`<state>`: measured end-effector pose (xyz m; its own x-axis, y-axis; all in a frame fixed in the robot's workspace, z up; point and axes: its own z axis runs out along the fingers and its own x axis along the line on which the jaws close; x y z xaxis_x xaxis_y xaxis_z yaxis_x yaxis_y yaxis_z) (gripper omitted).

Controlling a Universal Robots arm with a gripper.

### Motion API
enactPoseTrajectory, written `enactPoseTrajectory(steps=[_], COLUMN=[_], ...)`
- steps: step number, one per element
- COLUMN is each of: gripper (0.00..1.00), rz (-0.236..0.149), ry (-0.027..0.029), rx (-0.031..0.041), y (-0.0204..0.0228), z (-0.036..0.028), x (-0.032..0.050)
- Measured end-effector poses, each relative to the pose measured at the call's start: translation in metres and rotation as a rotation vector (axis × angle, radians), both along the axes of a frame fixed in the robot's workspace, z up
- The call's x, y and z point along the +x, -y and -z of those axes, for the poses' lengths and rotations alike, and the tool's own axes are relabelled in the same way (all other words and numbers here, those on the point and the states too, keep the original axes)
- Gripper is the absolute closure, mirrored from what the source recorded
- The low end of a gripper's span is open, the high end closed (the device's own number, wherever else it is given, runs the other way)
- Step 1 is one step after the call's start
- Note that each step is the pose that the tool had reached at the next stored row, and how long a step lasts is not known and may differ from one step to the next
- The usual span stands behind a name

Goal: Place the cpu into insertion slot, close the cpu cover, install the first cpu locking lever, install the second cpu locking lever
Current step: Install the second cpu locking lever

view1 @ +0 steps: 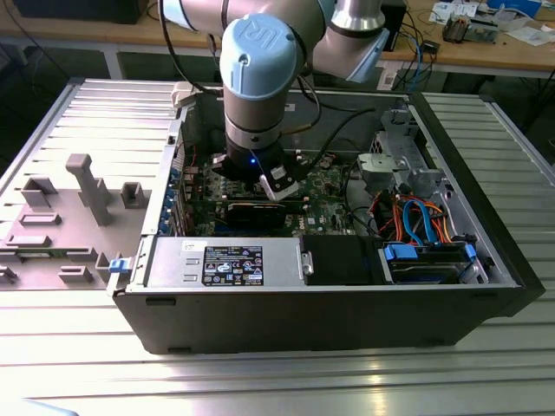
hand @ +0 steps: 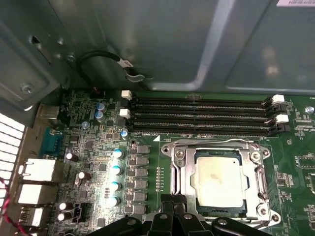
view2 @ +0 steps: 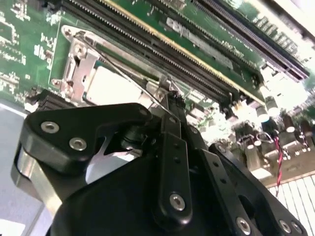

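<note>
Reaching down into the open computer case (view1: 486,260) on the desk (view1: 260,381) with the arm (view1: 260,61). Holding the jaws narrow, tips close together, right at the edge of the insertion slot (hand: 268,216), by the end of a thin locking lever (view2: 129,71); cannot tell if pinching it. Already seated: the cpu (hand: 219,179), flat in the slot on the green board (hand: 147,162), shiny top up. Lying down over its edges, the cpu cover (hand: 185,169), likely to keep the chip from lifting. Low and close, probably so as to work the lever
</note>
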<state>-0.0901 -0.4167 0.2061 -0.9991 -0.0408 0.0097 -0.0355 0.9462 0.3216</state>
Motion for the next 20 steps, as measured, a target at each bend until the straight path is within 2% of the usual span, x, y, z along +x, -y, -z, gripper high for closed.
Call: enactPoseTrajectory(steps=[4, 5, 6, 9, 12, 13, 14, 20], gripper=[0.89, 0.89, 0.89, 0.89, 0.89, 0.89, 0.89, 0.89], rz=[0.000, 0.000, 0.000, 0.000, 0.000, 0.000, 0.000, 0.000], ry=[-0.0031, -0.0039, -0.0045, -0.0065, -0.0113, -0.0172, -0.0191, -0.0199], rx=[-0.0001, 0.0001, 0.0000, 0.0000, 0.0002, 0.0001, 0.0002, -0.0001], y=[0.0000, 0.0000, 0.0000, -0.0002, -0.0003, -0.0003, -0.0002, -0.0003], z=[-0.0148, -0.0228, -0.0281, -0.0364, -0.0389, -0.0389, -0.0389, -0.0393], x=[-0.0002, -0.0002, -0.0002, -0.0002, 0.0011, 0.0028, 0.0032, 0.0035])
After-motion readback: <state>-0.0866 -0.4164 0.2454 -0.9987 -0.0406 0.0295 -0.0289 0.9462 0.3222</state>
